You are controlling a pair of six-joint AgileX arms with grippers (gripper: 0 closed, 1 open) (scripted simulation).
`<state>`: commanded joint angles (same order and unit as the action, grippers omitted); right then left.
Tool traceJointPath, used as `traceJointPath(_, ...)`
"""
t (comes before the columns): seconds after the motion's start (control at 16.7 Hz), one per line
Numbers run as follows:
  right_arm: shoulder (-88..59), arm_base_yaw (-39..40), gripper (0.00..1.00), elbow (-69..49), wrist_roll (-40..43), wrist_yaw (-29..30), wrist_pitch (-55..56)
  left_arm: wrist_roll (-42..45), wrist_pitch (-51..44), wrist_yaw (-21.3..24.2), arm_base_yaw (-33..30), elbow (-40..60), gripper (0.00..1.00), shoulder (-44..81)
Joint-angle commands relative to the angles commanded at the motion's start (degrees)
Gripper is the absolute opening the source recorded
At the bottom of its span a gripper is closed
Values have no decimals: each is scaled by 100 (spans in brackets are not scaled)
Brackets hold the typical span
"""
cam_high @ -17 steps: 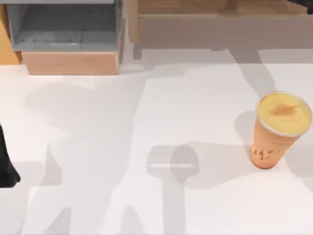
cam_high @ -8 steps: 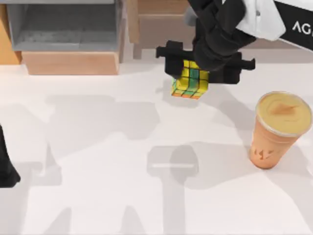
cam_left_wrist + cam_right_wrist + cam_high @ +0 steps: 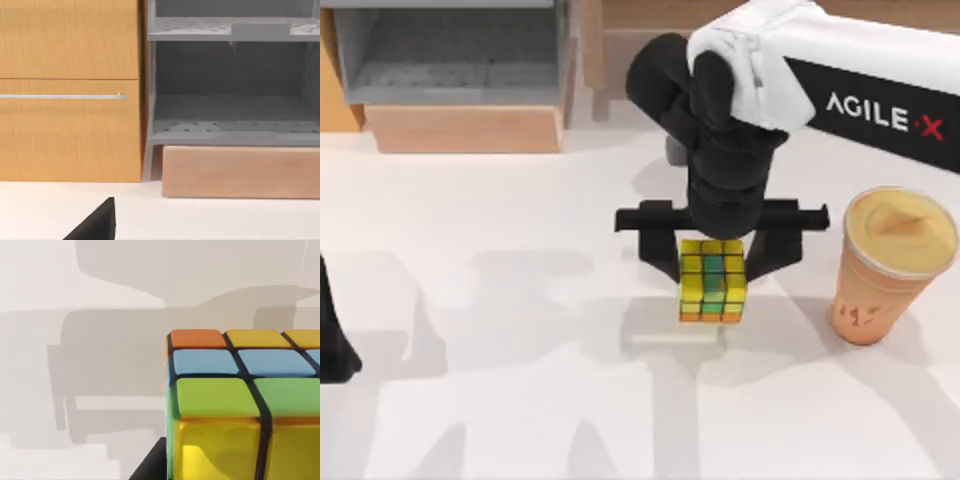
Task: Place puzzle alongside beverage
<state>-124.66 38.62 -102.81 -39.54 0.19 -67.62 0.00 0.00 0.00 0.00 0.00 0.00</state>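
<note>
Since the picture half a second earlier, my right arm had swung forward from the back of the table and carried the puzzle [image 3: 712, 281] toward the beverage [image 3: 889, 266]. A second before, neither the arm nor the cube had been over the table; the cup had not shifted in that time.

At this moment I saw the right gripper [image 3: 713, 262] with its black fingers clamped on both sides of the puzzle, holding it from above. The cube sat to the left of the beverage, near it but with a clear gap of white table [image 3: 520, 400] between them. Whether the cube rested on the table or hung just above it, I could not tell; a grey shadow lay directly under it. The cube's top face was mostly yellow with green and teal tiles, and an orange row ran along its lower edge.

From the right wrist camera I looked along the puzzle [image 3: 240, 405] at close range: orange and yellow tiles, then blue, then green, then glossy yellow nearest the lens, with shadowed table beyond.

My left arm sat parked at the table's left edge, well away from the beverage. Its camera faced a wooden cabinet [image 3: 70, 90] and a grey shelf unit [image 3: 230, 90]; I could not tell its gripper's state.
</note>
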Motion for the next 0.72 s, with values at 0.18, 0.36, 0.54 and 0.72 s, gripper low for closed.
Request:
traceJointPath(0.18, 13, 19, 0, -16, -24, 11, -88, 0, 0, 0, 0, 0, 100, 0)
traceJointPath(0.36, 13, 19, 0, -16, -24, 11, -88, 0, 0, 0, 0, 0, 100, 0)
traceJointPath(0.54, 2, -24, 0, -37, -27, -28, -43, 0, 0, 0, 0, 0, 100, 0)
traceJointPath(0.72, -59, -136, 0, -240, 8, -241, 136, 0, 0, 0, 0, 0, 100, 0)
